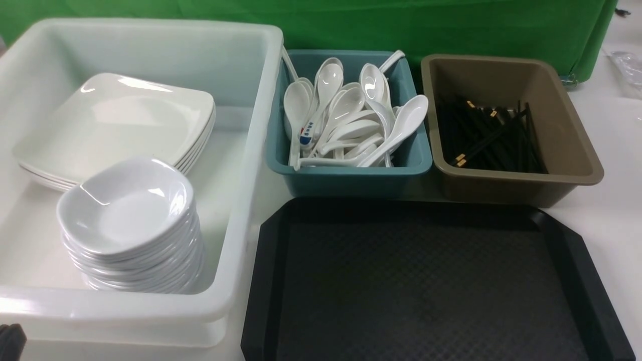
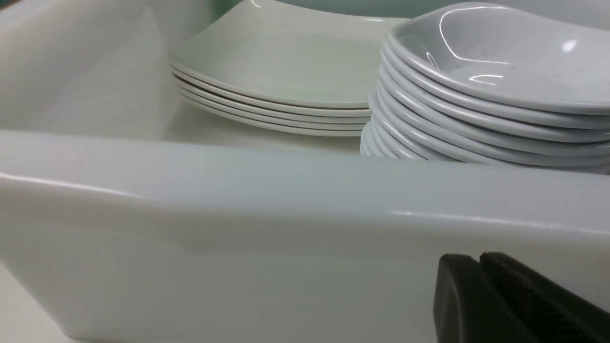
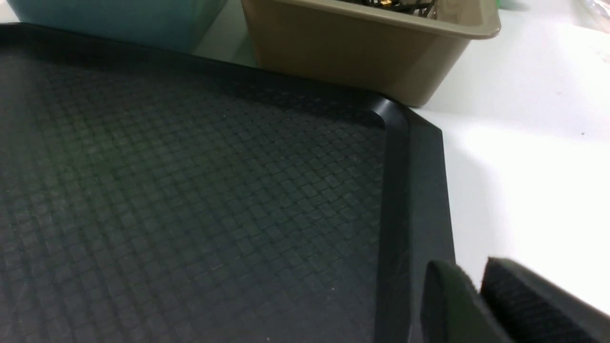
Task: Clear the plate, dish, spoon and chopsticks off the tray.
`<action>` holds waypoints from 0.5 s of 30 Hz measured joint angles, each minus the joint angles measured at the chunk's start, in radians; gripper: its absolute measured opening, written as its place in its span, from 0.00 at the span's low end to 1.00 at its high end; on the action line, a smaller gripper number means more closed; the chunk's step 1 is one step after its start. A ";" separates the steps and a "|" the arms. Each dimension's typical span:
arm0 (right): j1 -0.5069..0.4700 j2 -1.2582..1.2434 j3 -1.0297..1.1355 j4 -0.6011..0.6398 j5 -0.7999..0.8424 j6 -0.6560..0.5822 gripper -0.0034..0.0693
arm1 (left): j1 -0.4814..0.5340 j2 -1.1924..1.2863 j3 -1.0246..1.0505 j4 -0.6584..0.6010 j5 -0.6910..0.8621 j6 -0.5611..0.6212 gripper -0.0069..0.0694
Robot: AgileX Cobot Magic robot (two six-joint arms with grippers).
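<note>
Tray bare, tableware sorted into three tubs

Plates (image 1: 115, 120) sit stacked in the far part of my white tub (image 1: 150, 306) on the left, and a taller stack of dishes (image 1: 128, 208) stands in front of them, just beside the plate stack. My left tool (image 2: 481, 286) is outside that tub, low against its near wall; its two dark fingers (image 2: 457, 295) lie pressed together with only a seam between them, pinching nothing. In the front view only a dark bit of it shows at the bottom left corner.

To the right of the white tub, the teal tub (image 1: 351, 175) holds a heap of white spoons (image 1: 351, 125), one of them with blue marks on its handle. Right of that, the brown tub (image 1: 521, 180) holds black chopsticks (image 1: 489, 135) with gold ends, lying loosely crossed.

In front of those two tubs the black tray (image 1: 266, 281) rests on the white table (image 1: 617, 210), its patterned floor bare. My right tool (image 3: 479, 290) hangs over the tray's right rim, well nearer to me than the corner by the brown tub. Its fingers (image 3: 445, 305) stand close, a narrow gap between them at the tips, and hold nothing.
</note>
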 joint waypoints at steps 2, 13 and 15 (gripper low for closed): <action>0.000 0.000 0.000 0.000 0.001 0.000 0.25 | 0.000 0.000 0.000 0.000 0.000 0.000 0.11; 0.000 0.000 0.000 0.000 0.000 0.000 0.27 | 0.000 0.000 0.000 0.003 -0.016 0.002 0.11; 0.000 0.000 0.000 0.000 0.000 0.000 0.28 | 0.000 0.000 0.000 0.003 -0.016 0.008 0.11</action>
